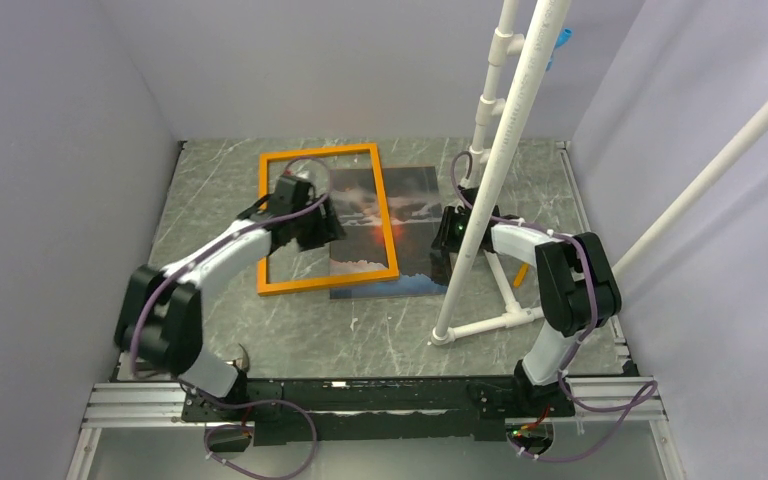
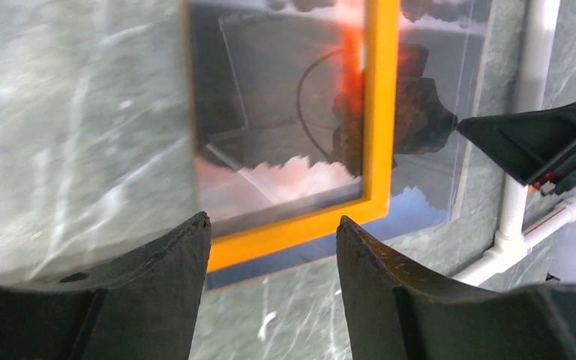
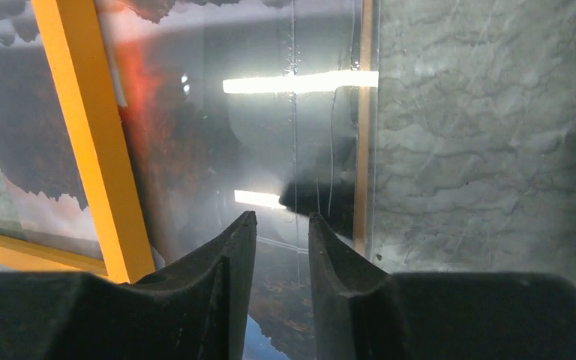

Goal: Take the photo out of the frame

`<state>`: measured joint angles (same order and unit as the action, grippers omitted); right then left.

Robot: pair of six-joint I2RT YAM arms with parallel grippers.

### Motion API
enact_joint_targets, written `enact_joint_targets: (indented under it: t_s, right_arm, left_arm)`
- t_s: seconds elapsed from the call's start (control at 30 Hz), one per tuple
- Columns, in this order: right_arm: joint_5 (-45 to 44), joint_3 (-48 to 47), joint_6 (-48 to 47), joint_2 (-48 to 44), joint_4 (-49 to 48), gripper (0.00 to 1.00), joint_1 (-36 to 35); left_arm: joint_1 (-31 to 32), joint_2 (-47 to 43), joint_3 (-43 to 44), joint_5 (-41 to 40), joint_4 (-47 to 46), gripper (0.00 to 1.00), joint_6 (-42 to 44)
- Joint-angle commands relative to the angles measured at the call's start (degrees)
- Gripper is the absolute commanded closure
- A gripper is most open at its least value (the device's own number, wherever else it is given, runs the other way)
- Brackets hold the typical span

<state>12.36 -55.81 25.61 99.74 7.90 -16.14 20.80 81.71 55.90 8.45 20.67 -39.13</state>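
Observation:
The orange frame (image 1: 325, 284) lies flat on the marble table, shifted left so that only its right part overlaps the photo (image 1: 415, 225). The photo, a dark print with a red-orange glow, sticks out to the frame's right. My left gripper (image 1: 312, 232) hovers over the frame's inside, open and empty; in the left wrist view (image 2: 274, 225) the frame's near bar (image 2: 300, 229) shows between its fingers. My right gripper (image 1: 444, 245) is over the photo's right edge, fingers a narrow gap apart with nothing between them (image 3: 282, 217), the glossy photo (image 3: 217, 150) below and the frame's bar (image 3: 90, 135) to its left.
A white pipe stand (image 1: 480, 200) rises just right of the photo, its base pipes (image 1: 495, 320) on the table beside my right arm. A small orange tool (image 1: 522, 275) lies behind that base. Grey walls enclose the table on three sides.

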Motion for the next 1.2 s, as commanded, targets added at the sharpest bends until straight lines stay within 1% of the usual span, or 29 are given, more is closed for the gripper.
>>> enact_joint_targets:
  t_s: [0.0, 0.13, 0.23, 0.3, 0.37, 0.5, 0.57, 0.8, 0.83, 0.97, 1.03, 1.1, 1.17]
  right_arm:
    - [1.0, 2.2, 1.2, -2.2, -6.5, 0.68, 0.9]
    - [2.9, 4.3, 2.0, -2.2, -9.5, 0.75, 2.2]
    - [5.2, 5.1, 2.9, -1.7, -10.7, 0.76, 3.3]
    - [6.0, 5.6, 3.3, -1.7, -11.4, 0.76, 3.7]
    - [6.4, 5.9, 3.5, -1.5, -12.1, 0.76, 3.9]
    - [7.2, 6.0, 3.7, -1.2, -12.2, 0.76, 4.1]
    - [7.2, 6.0, 3.8, -1.1, -12.4, 0.76, 4.2]
    - [7.7, 6.0, 3.7, -1.1, -12.4, 0.77, 4.3]
    - [7.8, 6.0, 3.7, -1.0, -12.5, 0.77, 4.3]
    - [7.7, 6.1, 3.7, -0.5, -12.6, 0.77, 4.3]
    - [7.8, 6.1, 3.7, -0.2, -12.6, 0.77, 4.2]
    - [7.7, 6.0, 3.7, -0.1, -12.5, 0.77, 4.3]
    - [7.8, 6.0, 3.6, 0.0, -12.6, 0.77, 4.3]
  left_arm:
    - [8.3, 12.0, 11.9, -4.7, -1.0, 0.35, -2.1]
    - [13.0, 22.2, 22.1, -7.3, 1.1, 0.36, -3.4]
    - [15.2, 28.4, 29.3, -8.2, 4.6, 0.39, -4.0]
    - [16.1, 31.8, 33.3, -10.4, 6.4, 0.42, -4.4]
    - [16.6, 34.8, 35.1, -10.1, 6.1, 0.44, -4.9]
    - [17.6, 39.4, 38.8, -9.5, 6.4, 0.46, -6.0]
    - [18.0, 41.2, 40.5, -10.4, 7.9, 0.47, -6.5]
    - [18.8, 42.2, 39.7, -13.4, 7.8, 0.55, -7.4]
    - [18.8, 42.2, 39.7, -13.8, 8.1, 0.59, -7.4]
    - [18.8, 41.3, 39.8, -15.3, 9.4, 0.83, -6.7]
    - [18.7, 40.1, 39.6, -15.5, 9.9, 0.93, -5.8]
    - [18.3, 38.3, 39.3, -16.0, 10.9, 0.99, -4.5]
    - [17.6, 36.2, 38.3, -16.2, 11.4, 1.0, -3.2]
